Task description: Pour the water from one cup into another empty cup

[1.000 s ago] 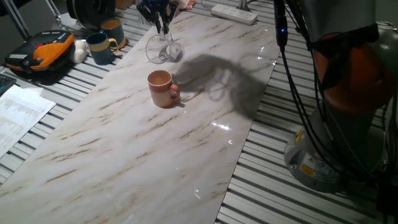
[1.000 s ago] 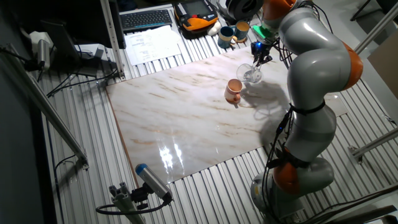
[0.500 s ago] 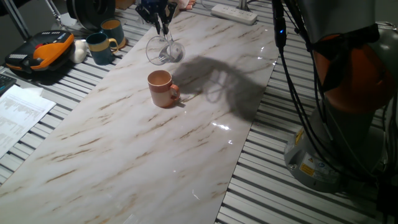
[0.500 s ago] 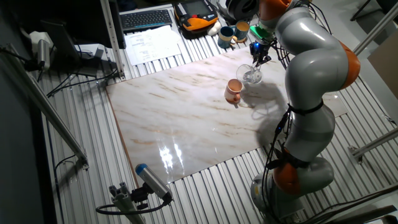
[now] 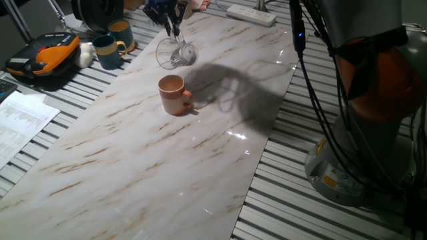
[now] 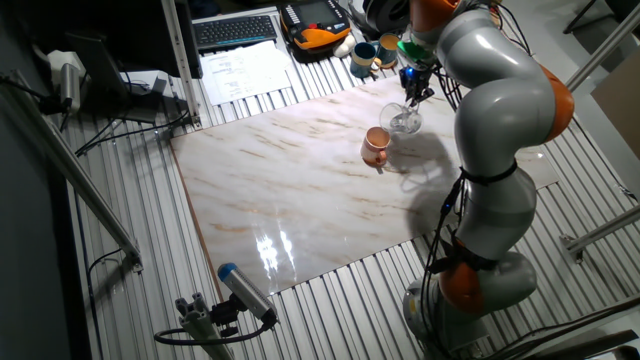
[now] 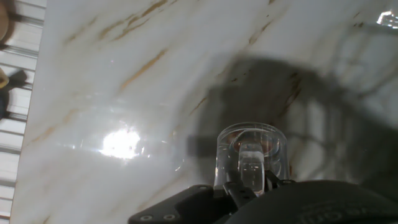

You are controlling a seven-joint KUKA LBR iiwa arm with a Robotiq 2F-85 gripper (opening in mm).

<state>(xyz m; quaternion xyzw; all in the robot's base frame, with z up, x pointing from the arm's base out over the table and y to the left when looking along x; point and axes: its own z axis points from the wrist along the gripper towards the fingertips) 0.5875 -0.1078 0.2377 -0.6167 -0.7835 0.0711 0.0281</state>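
Note:
My gripper [image 5: 173, 28] is shut on the handle side of the clear glass mug [image 5: 175, 53] and holds it tilted on its side above the marble board, just behind the terracotta mug [image 5: 173, 93]. The terracotta mug stands upright, mouth open, handle to the right. In the other fixed view the glass mug [image 6: 404, 120] hangs under the gripper [image 6: 412, 98], right of the terracotta mug [image 6: 376, 146]. The hand view shows the glass mug [image 7: 252, 149] close up between the fingers, over my arm's shadow. I cannot make out the water in the glass.
A dark teal mug, a tan mug and an orange-black case [image 5: 43, 57] stand at the far left off the marble board [image 5: 167, 167]. A white power strip [image 5: 250, 13] lies at the back. Papers [image 5: 20, 120] lie left. The arm's base [image 5: 347, 167] stands right.
The arm's upper links and its shadow have shifted slightly left. The glass mug stays tilted in the gripper at nearly the same spot; the terracotta mug has not moved.

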